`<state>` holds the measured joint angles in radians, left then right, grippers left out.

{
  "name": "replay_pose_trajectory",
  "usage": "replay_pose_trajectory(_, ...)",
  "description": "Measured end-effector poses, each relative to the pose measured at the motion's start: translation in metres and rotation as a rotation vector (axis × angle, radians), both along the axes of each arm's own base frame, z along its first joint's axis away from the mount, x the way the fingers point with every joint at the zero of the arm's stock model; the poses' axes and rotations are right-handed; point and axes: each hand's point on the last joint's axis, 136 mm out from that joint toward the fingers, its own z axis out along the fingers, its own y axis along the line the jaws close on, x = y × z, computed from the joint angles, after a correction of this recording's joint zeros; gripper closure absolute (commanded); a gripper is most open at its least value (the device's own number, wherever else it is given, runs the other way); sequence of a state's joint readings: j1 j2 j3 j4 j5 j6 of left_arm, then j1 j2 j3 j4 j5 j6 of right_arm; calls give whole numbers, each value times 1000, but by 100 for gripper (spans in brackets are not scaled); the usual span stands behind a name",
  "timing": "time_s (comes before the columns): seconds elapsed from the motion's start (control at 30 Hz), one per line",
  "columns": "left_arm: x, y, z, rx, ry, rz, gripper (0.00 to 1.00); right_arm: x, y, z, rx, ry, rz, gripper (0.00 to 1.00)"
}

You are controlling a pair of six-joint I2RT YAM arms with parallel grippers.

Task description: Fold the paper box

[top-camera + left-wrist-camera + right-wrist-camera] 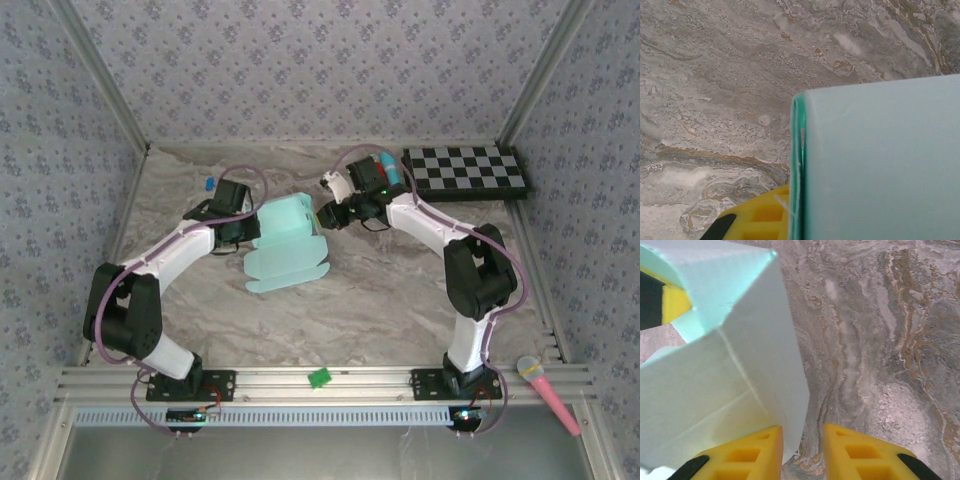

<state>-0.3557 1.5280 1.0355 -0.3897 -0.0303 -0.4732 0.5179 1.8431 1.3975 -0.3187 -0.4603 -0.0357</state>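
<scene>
Pinching the left wall of the paper box (285, 245) in the closed left pincer (247, 228); holding the right pincer (325, 214) parted against its right edge; resting it on the table (400, 290), between both.

I see the paper box (285, 245) in the middle of the table (400, 300). The left gripper (249, 230) sits at its left edge and the right gripper (323, 215) at its back right corner, so these two sides are blocked for me. The checkerboard (465, 172) and a blue tube (392, 170) take the back right corner. A small blue piece (209, 183) lies back left. The near half of the table, between the box and the arm bases, is open for passing, and also the strip behind the box.
</scene>
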Motion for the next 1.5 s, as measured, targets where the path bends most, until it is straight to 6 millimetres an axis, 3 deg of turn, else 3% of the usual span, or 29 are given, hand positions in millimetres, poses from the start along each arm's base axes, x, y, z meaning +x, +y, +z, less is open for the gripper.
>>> replay_pose_trajectory(0.63,0,0,0,0,0,0,100,-10,19,5,44,11,88,63)
replay_pose_trajectory(0.93,0,-1,0,-6,2,-1,100,-8,27,7,57,7,105,58)
replay_pose_trajectory(1.5,-1,-3,0,-16,6,-9,100,7,37,-7,-19,-76,52,56)
